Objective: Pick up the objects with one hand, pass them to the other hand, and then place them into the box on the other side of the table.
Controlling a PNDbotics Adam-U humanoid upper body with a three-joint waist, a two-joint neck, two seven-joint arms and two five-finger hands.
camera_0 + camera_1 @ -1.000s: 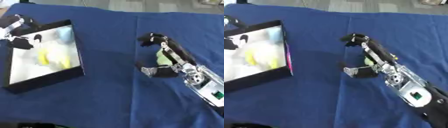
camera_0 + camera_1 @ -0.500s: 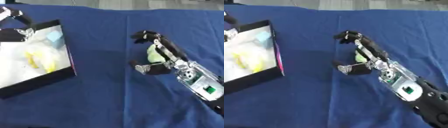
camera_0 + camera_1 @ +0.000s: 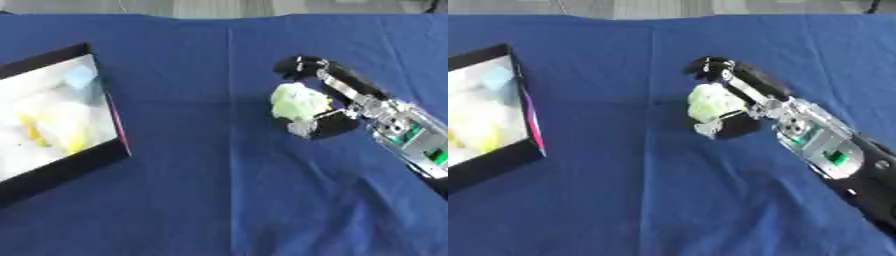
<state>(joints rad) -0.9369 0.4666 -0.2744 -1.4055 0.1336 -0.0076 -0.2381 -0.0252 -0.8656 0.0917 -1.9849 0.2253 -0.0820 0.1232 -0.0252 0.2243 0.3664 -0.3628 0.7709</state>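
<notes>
Left eye view first: the right hand (image 3: 337, 102) comes in from the right side over the blue-covered tabletop (image 3: 219, 190), and its fingers and thumb are curled around a pale green object (image 3: 297, 101). Can't really make out what the thing is, just a lumpy light green blob sitting in the curl of the hand, roughly right of the tabletop's middle. Whether it's lifted off the cloth or still resting on it, I can't tell. Over on the left edge there's the box (image 3: 114, 135), black-walled with a pinkish edge on its right rim, lying a bit askew. Inside is pale and blurry, with some yellow bits (image 3: 39, 135) and a light blue patch (image 3: 79, 76) near the top. Box and hand are well apart.

Right eye view is pretty much the same scene shifted over. The hand's silver wrist section with a small green spot shows more clearly here, running down toward the lower right corner. The green object is tucked between the thumb below and the fingers above. The box is cut off at the left edge. The left hand doesn't show in either view.
</notes>
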